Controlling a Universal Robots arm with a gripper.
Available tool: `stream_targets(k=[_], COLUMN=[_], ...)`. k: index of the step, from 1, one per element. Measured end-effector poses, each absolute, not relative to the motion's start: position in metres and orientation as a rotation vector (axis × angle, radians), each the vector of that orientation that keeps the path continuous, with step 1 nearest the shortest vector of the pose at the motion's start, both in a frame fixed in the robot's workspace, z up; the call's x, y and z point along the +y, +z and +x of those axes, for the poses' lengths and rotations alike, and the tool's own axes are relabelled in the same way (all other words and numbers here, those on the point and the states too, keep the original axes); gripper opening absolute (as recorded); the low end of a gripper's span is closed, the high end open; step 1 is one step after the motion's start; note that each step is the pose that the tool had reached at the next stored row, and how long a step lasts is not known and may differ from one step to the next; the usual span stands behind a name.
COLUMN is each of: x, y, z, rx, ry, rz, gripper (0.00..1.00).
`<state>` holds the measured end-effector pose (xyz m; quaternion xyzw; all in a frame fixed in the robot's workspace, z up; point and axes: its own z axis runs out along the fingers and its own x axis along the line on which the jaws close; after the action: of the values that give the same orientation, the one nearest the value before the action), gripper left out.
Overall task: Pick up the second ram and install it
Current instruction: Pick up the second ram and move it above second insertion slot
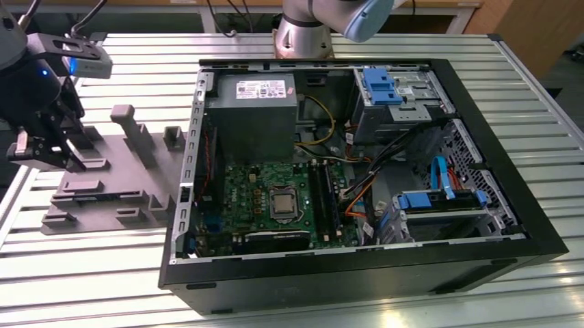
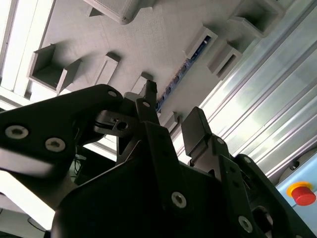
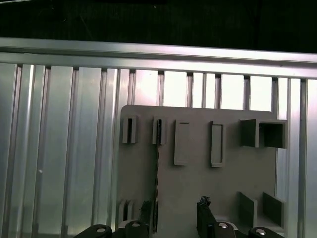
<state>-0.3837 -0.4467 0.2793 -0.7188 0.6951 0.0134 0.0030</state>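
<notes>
While the second ram (image 3: 157, 173) stands edge-on in a slot of the grey fixture (image 3: 198, 178), it reads as a thin dark strip in both wrist views, its lower end hidden behind one finger (image 3: 145, 210). The arm reaches to the exterior view's left; the gripper (image 1: 55, 158) points down over the fixture, jaws parted and empty, beside the computer case (image 1: 365, 263)

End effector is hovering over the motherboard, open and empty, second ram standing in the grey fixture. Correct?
No. The exterior view shows the end effector over the grey fixture, outside the PC case. The rest holds: it is open and empty, and the second ram stands in the grey fixture.
</notes>
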Motion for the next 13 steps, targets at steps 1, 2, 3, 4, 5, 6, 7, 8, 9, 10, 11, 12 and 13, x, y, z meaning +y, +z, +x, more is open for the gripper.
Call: stream_targets(k=[1,2,3,4,5,6,7,8,9,10,11,12,13], x=[-0.447,-0.448,-0.449,-0.449,-0.449,-0.450,-0.451,-0.451,-0.452,-0.452,-0.452,-0.452,-0.453], y=[0.278,0.276,0.274,0.272,0.270,0.269,0.267,0.265,0.263,0.261,0.260,0.258,0.256], z=[-0.384,-0.384,-0.384,-0.384,-0.384,-0.384,-0.384,-0.384,-0.384,-0.384,-0.384,-0.384,-0.384], rx=[2.180,2.179,2.180,2.180,2.181,2.181,2.181,2.181,2.182,2.182,2.182,2.181,2.181], ry=[0.042,0.042,0.042,0.041,0.041,0.041,0.041,0.041,0.041,0.041,0.041,0.041,0.041], rz=[-2.254,-2.254,-2.254,-2.253,-2.252,-2.252,-2.252,-2.252,-2.252,-2.252,-2.252,-2.252,-2.252], gripper=[0.48,0.48,0.48,0.48,0.48,0.48,0.48,0.48,0.48,0.48,0.46,0.46,0.40])
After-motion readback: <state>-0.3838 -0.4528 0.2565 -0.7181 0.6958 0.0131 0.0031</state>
